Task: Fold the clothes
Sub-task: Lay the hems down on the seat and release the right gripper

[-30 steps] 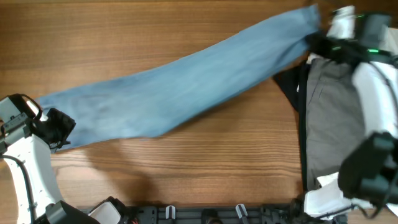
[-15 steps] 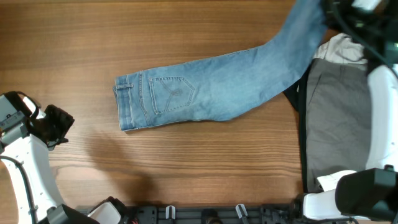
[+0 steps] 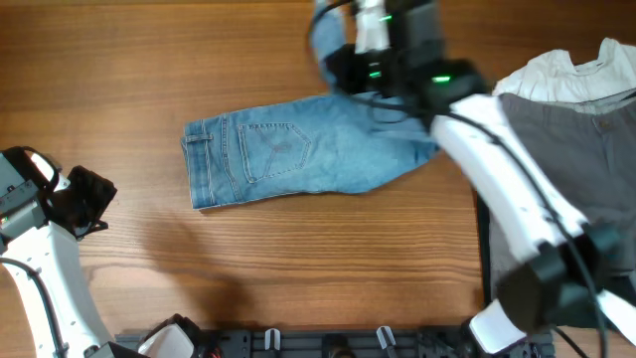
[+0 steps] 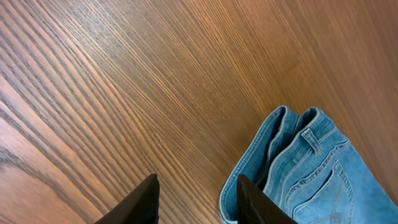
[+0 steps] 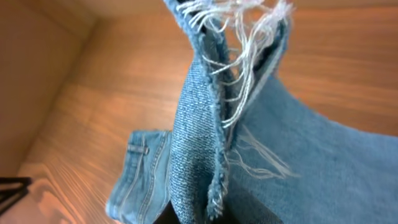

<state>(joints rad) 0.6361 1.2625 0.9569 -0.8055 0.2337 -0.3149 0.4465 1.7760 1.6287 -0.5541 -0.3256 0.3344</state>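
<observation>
The light-blue jeans (image 3: 298,154) lie in the middle of the table, waistband to the left and a stitched back pocket (image 3: 273,149) facing up. My right gripper (image 3: 350,45) hangs above their far side, shut on the frayed leg hems (image 5: 214,93), which are lifted and doubled back over the seat. The dark right fingers are nearly hidden under the denim. My left gripper (image 3: 87,199) stands open at the left edge, apart from the jeans, with bare wood between its fingertips (image 4: 149,190). The waistband (image 4: 298,155) lies just right of them.
Grey trousers (image 3: 566,169) lie at the right with a white top (image 3: 576,75) behind them and a black garment's edge (image 3: 482,249) along their left side. The right arm (image 3: 507,189) crosses above the table from the front right.
My right gripper has swung left from the far right corner with the leg hems, doubling the legs back. The left gripper stays open at the left.
</observation>
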